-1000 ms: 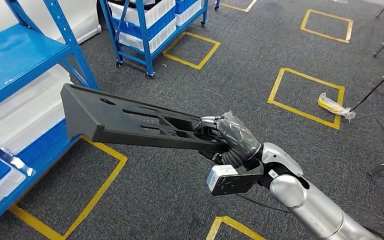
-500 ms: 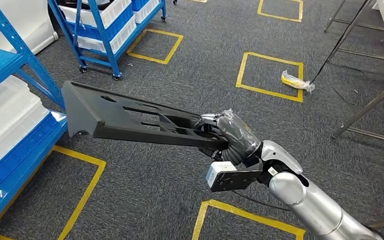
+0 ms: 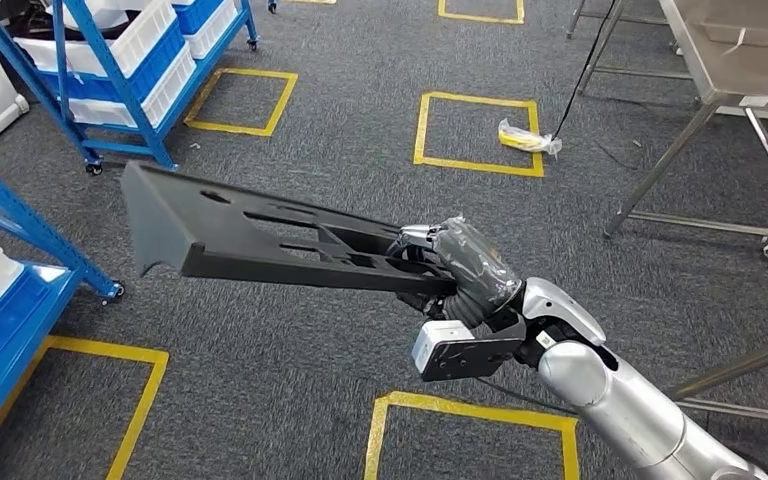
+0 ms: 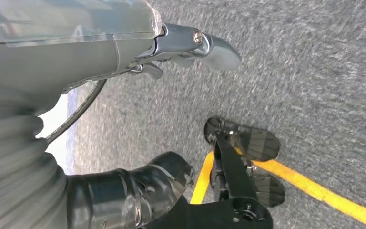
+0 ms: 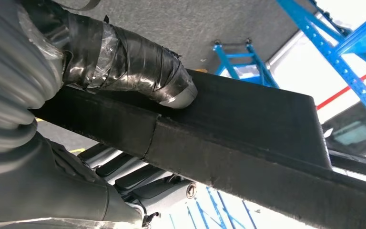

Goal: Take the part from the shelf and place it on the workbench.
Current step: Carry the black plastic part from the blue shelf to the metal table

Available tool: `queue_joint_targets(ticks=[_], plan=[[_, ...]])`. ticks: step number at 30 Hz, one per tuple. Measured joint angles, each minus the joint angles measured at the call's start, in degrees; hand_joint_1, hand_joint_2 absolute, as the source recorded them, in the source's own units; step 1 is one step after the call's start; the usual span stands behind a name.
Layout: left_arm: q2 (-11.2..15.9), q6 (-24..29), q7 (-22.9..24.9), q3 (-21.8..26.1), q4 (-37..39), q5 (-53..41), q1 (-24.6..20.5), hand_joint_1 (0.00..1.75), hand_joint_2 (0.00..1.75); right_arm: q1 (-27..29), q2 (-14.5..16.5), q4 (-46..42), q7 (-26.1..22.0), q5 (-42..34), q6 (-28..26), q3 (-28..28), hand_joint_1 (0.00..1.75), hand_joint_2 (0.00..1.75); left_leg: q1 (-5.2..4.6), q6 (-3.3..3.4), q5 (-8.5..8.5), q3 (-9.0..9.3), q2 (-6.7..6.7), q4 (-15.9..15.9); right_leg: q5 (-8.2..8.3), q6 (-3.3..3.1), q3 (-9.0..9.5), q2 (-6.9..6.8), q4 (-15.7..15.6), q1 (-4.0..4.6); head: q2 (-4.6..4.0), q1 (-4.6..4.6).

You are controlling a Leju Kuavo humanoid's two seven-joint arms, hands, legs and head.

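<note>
The right robot hand (image 3: 452,268) grips one end of a long black part (image 3: 250,232), holding it out level above the grey carpet (image 3: 360,130) marked with yellow squares (image 3: 476,134). A metal bench (image 3: 735,55) stands at upper right, blue shelves (image 3: 110,70) at left. The left robot hand (image 4: 100,43) hangs over the floor, holding nothing, fingers apart.

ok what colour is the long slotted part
Matte black long slotted part, gripped by the right hand; clearest in head view.

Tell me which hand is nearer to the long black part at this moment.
Right. The right hand grips one end of the black part, holding it out above the carpet. The left hand hangs over the floor, with no part near it.
</note>
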Motion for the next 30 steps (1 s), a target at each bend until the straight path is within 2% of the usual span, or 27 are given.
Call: queue_joint_targets(ticks=[1,2,3,5,7,8,9,10,12,13,14,15,17,19,21,22,23,24,25,26,28,29,30], plan=[[0.0,0.0,0.0,0.0,0.0,0.0,-0.1,0.0,1.75,0.1,0.0,0.0,0.0,0.0,0.0,0.0,1.75,1.75,0.09,0.21,0.23,0.13,0.64,-0.3,0.19,0.4,-0.18,0.48,-0.1,-0.13,0.0,-0.01],[0.0,0.0,0.0,0.0,0.0,0.0,-0.1,0.0,1.75,0.1,0.0,0.0,0.0,0.0,0.0,0.0,1.75,1.75,0.18,0.51,0.56,0.36,1.35,-0.9,0.04,0.71,-0.38,0.01,0.1,-0.09,0.0,0.03],[-0.1,0.0,0.0,0.1,0.0,0.0,-0.1,0.0,1.75,0.1,0.0,0.0,0.0,0.0,0.0,0.0,1.75,1.75,0.31,0.82,0.91,0.59,2.1,-1.5,-0.64,1.0,-0.88,-1.13,1.0,0.0,0.0,0.08],[-0.1,0.0,0.0,0.1,0.0,0.0,0.0,0.0,1.75,0.0,0.0,0.1,0.0,0.0,0.0,0.0,1.75,1.75,0.38,1.19,1.29,0.85,3.58,-2.1,-3.62,1.55,-3.39,-4.44,6.2,-0.13,0.0,0.18],[-0.1,0.0,0.0,0.2,0.0,0.0,0.1,0.0,1.75,0.1,0.0,0.2,0.0,0.0,0.0,0.0,1.75,1.75,0.35,1.16,1.22,0.82,5.02,-2.1,-6.32,2.2,-6.71,-5.92,13.0,-0.8,0.0,0.21],[-0.1,0.0,0.0,0.2,0.0,0.0,0.1,0.0,1.75,0.2,0.0,0.3,0.0,0.0,0.0,0.0,1.75,1.75,0.36,1.06,1.13,0.84,5.74,-2.1,-6.42,2.49,-7.47,-6.21,14.5,-1.18,0.0,0.21],[-0.1,0.0,0.0,0.2,0.0,0.0,0.1,0.0,1.75,0.3,0.0,0.4,0.0,0.0,0.0,0.0,1.75,1.75,0.38,0.91,1.02,0.9,6.43,-2.1,-5.48,2.76,-7.13,-6.43,13.9,-1.54,0.0,0.21],[-0.1,0.0,0.0,0.2,0.0,0.0,0.1,0.0,1.75,0.2,0.0,0.4,0.0,0.0,0.0,0.0,1.75,1.75,0.42,0.68,0.86,1.02,7.06,-2.1,-3.69,2.98,-5.58,-6.81,10.9,-1.84,0.0,0.21],[-0.1,0.1,0.0,0.2,0.0,0.1,0.0,0.0,1.75,0.2,0.0,0.5,0.0,0.0,0.0,0.0,1.75,1.75,0.37,-0.01,0.43,1.36,8.13,-1.9,-0.72,3.18,-1.48,-9.05,3.2,-1.89,0.0,0.21],[0.0,0.2,0.0,0.2,0.0,0.1,0.0,0.0,1.75,0.1,0.0,0.5,0.0,0.0,0.1,0.0,1.75,1.75,0.29,-0.39,0.22,1.49,8.55,-1.9,-0.04,3.0,-0.16,-10.01,0.6,-1.65,0.0,0.2],[0.0,0.3,0.0,0.3,0.0,0.0,0.0,0.0,1.75,0.1,0.0,0.5,0.0,0.0,0.1,0.0,1.75,1.75,0.17,-0.77,0.06,1.63,8.97,-1.8,-0.02,2.71,0.3,-10.66,-0.5,-1.33,0.0,0.2],[0.0,0.4,0.0,0.4,0.0,0.0,0.0,0.0,1.75,0.1,0.0,0.6,0.1,0.0,0.1,0.0,1.75,1.75,0.1,-1.1,-0.04,1.74,9.4,-1.9,-0.11,2.27,0.18,-10.55,-0.4,-0.98,0.0,0.19],[0.0,0.4,0.1,0.4,0.0,-0.1,-0.1,0.0,1.75,-0.1,0.0,0.6,0.2,0.0,0.2,0.0,1.75,1.75,0.37,-1.79,-0.47,2.04,10.05,-1.7,-0.1,1.36,0.12,-9.28,-0.5,-0.81,0.0,0.17],[-0.1,0.3,0.2,0.5,0.0,-0.1,-0.1,0.0,1.75,-0.4,0.0,0.6,0.4,0.0,0.4,0.0,1.75,1.75,0.72,-2.09,-2.53,1.06,8.04,1.0,0.02,0.35,0.44,-8.11,-0.9,-0.86,0.0,0.18],[-0.1,0.1,0.4,0.5,0.0,-0.2,-0.1,0.0,1.75,-0.8,0.1,0.7,0.6,-0.3,0.9,0.0,1.75,1.75,0.7,-1.86,-6.24,-2.52,5.1,8.4,0.05,-0.39,0.65,-6.94,-1.1,-0.65,0.0,0.18],[-0.1,0.0,0.5,0.5,0.0,-0.3,0.0,0.0,1.75,-0.9,0.2,0.7,0.7,-0.5,1.3,0.0,1.75,1.75,0.59,-1.67,-7.71,-4.78,4.48,12.5,0.03,-0.59,0.65,-6.22,-1.0,-0.4,0.0,0.16],[-0.1,-0.1,0.5,0.5,0.0,-0.3,0.0,0.0,1.75,-0.9,0.3,0.9,0.8,-0.8,1.6,0.1,1.75,1.75,0.45,-1.42,-8.18,-6.51,4.24,15.4,0.02,-0.73,0.68,-5.41,-1.0,-0.12,0.0,0.16],[-0.1,-0.1,0.6,0.5,0.0,-0.3,0.0,0.0,1.75,-0.9,0.5,1.0,0.9,-0.9,1.7,0.1,1.75,1.75,0.28,-1.09,-7.5,-7.34,4.12,16.2,0.0,-0.83,0.75,-4.55,-1.0,0.15,0.0,0.16],[-0.1,-0.1,0.6,0.5,0.0,-0.3,0.0,0.0,1.75,-0.9,0.5,1.1,1.0,-1.1,1.8,0.1,1.75,1.75,0.08,-0.66,-5.65,-7.02,3.9,14.5,-0.03,-0.89,0.85,-3.67,-0.9,0.36,0.0,0.16],[-0.1,-0.1,0.6,0.5,0.0,-0.3,0.1,0.0,1.75,-0.9,0.6,1.2,1.0,-1.2,1.8,0.1,1.75,1.75,-0.17,-0.16,-3.09,-5.72,3.33,10.9,-0.06,-0.93,0.96,-2.85,-0.8,0.48,0.0,0.16],[0.0,-0.1,0.6,0.6,0.0,-0.2,0.1,0.0,1.75,-0.9,0.6,1.2,1.0,-1.3,1.8,0.1,1.75,1.75,-0.47,0.73,0.54,-2.75,0.8,3.3,-0.12,-0.87,0.92,-1.45,-0.6,0.59,0.0,0.18],[0.0,-0.1,0.5,0.6,0.0,-0.2,0.1,0.0,1.75,-1.0,0.6,1.2,1.1,-1.3,1.8,0.1,1.75,1.75,-0.54,0.95,1.25,-1.84,-0.12,1.1,-0.08,-0.69,0.72,-0.87,-0.5,0.5,0.0,0.18],[0.0,-0.1,0.5,0.6,0.0,-0.1,0.0,0.0,1.75,-1.0,0.6,1.2,1.1,-1.3,1.8,0.1,1.75,1.75,-0.58,1.05,1.24,-1.47,-0.57,0.2,0.02,-0.41,0.48,-0.28,-0.5,0.36,0.0,0.17]])
